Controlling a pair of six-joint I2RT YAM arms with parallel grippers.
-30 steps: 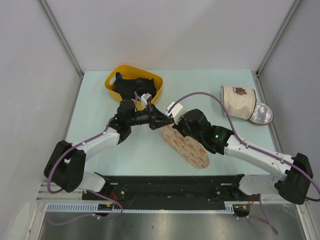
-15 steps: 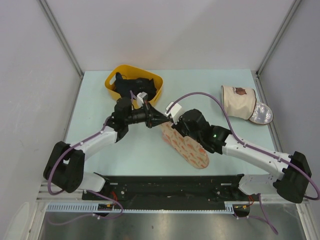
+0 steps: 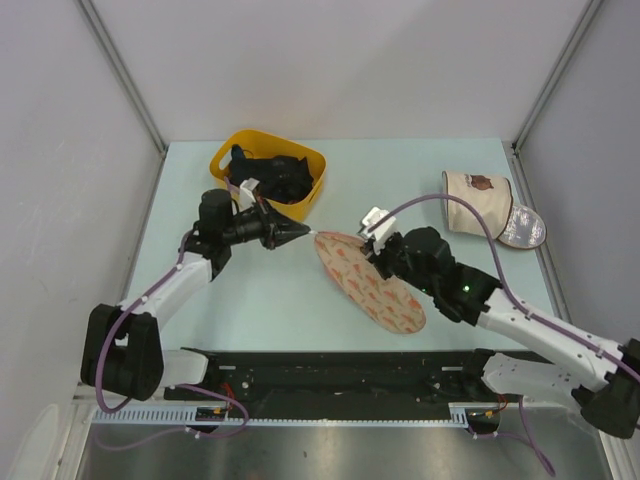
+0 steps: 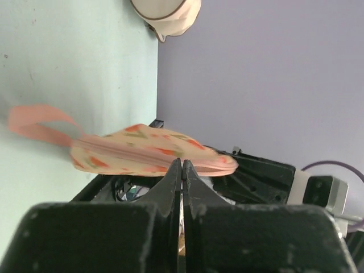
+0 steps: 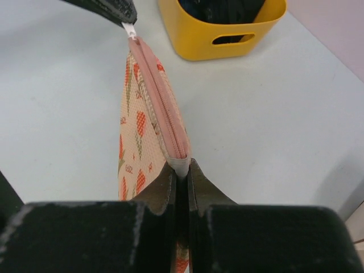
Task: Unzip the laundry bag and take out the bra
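Note:
The laundry bag, peach-pink with red-orange print, is held on edge over the table between both arms. My left gripper is shut on the white zip pull at the bag's far-left end. In the right wrist view its fingertips show at the top left. My right gripper is shut on the pink zip trim at the bag's upper edge. The zip looks closed along the stretch seen there. In the left wrist view the bag lies just beyond the shut jaws. The bra is hidden.
A yellow basket of dark clothes stands at the back left, close behind my left gripper; it also shows in the right wrist view. A beige cylinder bag with a brown mark lies at the back right. Walls enclose the table.
My left gripper has pulled back to the left with the zip pull. My right gripper has moved only a little. The bag's far end followed left, so the bag is stretched between them.

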